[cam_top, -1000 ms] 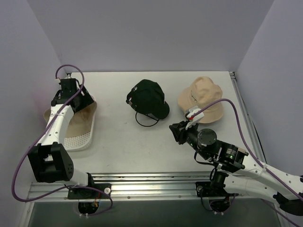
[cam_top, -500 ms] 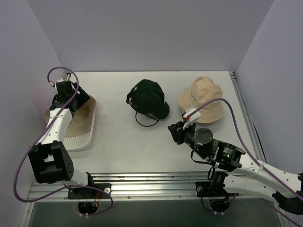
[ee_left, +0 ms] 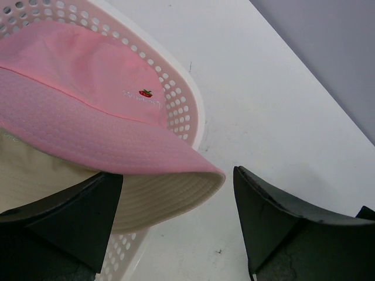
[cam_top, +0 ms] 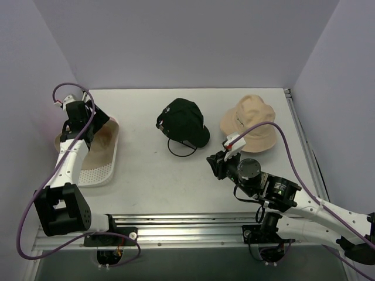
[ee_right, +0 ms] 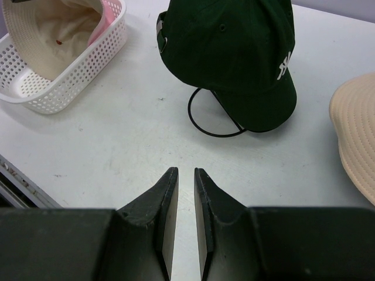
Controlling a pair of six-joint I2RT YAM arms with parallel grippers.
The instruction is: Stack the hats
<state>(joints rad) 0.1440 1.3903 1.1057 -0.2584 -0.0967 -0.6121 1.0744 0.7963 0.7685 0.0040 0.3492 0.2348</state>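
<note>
Two claws, three hats on the worktop (cam_top: 140, 170)

The left claw (ee_left: 176, 196) is spread wide over a pink bucket hat (ee_left: 88, 99) lying in the white basket (ee_left: 188, 99). The right claw (ee_right: 185, 173), nearly pressed together on nothing, hovers near the dark green baseball cap (ee_right: 234, 52) on its wire frame (ee_right: 202, 126). The beige bucket hat (cam_top: 249, 123) sits rear right.

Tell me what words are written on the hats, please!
Pink hat: a tiny white stitched word beside a red strawberry, too small to read.
Dark green cap: a white stitched mark near its brim, too blurred to read.
No other writing can be read.
</note>
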